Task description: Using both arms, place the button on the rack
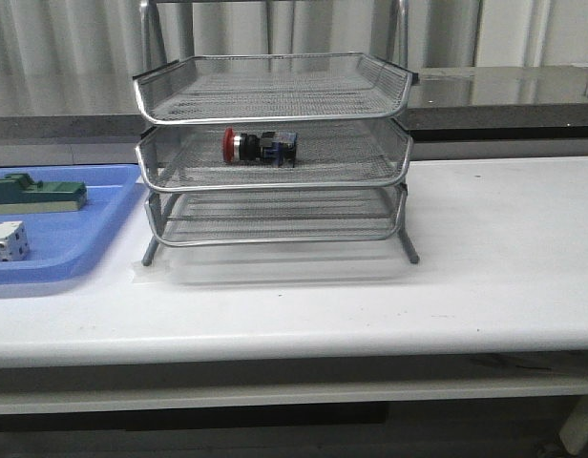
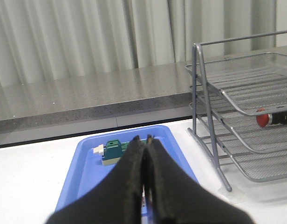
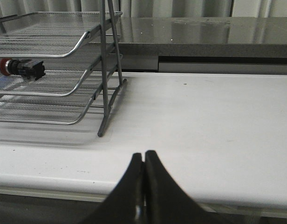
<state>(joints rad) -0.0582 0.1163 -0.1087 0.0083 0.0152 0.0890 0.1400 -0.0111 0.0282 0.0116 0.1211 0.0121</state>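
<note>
Silver mesh rack [image 1: 275,153] stood mid-table, three tiers, all trays pushed in. Red-capped button [image 1: 259,147] lay on its side in middle tier, cap toward blue tray [image 1: 103,224], roughly centred, well inside rim. Top and bottom tiers held nothing visible.

Left gripper [image 2: 144,154] seen only from wrist cam: fingers pressed together, nothing between, held level short of near end of blue tray. Right gripper [image 3: 143,161] likewise closed on nothing, over bare table edge, well apart from rack. Neither arm in front view.

Judged: placement looked done; step in hand prob. retreat/park. To do it well: keep both arms low-risk and clear of rack legs and tray lips, no brushing of mesh, since button sat loose and cylindrical body could roll w/ a knock. Left arm to lift off w/o dragging across blue tray contents. Middle tray best left pushed in flush w/ others.

Blue tray, beside rack on robot's left, touching or nearly so (couldn't tell): held green block [image 1: 41,194] at far side and white cube-like part [image 1: 8,240] nearer front edge, apart from each other. Other contents: small pale part beside green block.
</note>
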